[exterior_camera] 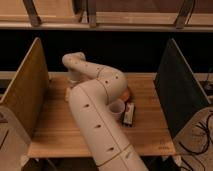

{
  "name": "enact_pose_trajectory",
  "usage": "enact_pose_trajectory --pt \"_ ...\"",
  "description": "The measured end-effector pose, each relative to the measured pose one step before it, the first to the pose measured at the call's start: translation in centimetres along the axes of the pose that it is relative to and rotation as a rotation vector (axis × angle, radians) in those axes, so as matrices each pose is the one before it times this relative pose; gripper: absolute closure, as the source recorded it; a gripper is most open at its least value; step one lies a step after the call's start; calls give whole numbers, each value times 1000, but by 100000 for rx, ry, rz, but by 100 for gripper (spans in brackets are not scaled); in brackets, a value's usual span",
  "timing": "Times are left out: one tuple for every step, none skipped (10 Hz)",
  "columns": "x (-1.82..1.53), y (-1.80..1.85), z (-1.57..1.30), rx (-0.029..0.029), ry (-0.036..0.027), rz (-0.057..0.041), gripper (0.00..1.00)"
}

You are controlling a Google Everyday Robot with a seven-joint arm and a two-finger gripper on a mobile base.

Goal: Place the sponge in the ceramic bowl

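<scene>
My beige arm (95, 115) rises from the bottom edge and bends over the wooden table (150, 125) toward its back left. The gripper (68, 93) is at the arm's end, low over the left part of the table and mostly hidden behind the arm. Only a red-orange sliver of the ceramic bowl (129, 93) shows, to the right of the arm. The sponge is hidden from view.
A whitish cup (116, 109) stands just right of the arm, with a dark oblong object (129, 114) beside it. Upright side panels close the table in, a wooden one on the left (25, 92) and a dark one on the right (177, 92). A dark gap lies behind.
</scene>
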Motion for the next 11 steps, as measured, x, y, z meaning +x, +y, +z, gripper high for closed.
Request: enact_pose_trajectory --pt "70 -97 787 -2056 1476 1926 20" --pt "119 44 900 -2672 1632 1655 20" --pt "-46 86 460 -2340 882 1373 25" --pt "-18 -157 289 -1088 661 -10 34" --pt "-107 -89 34 -705 -64 -945 42" --pt "-126 -255 -62 -494 -338 -1255 53" --pt "-180 -310 -306 -29 -890 -582 64" --pt "-210 -149 -317 4 -1019 -236 73" --pt "-290 -144 -465 131 -1566 -41 84" --pt "-355 -154 -545 313 -2034 7 94" --pt "-446 114 -820 626 -2094 -318 99"
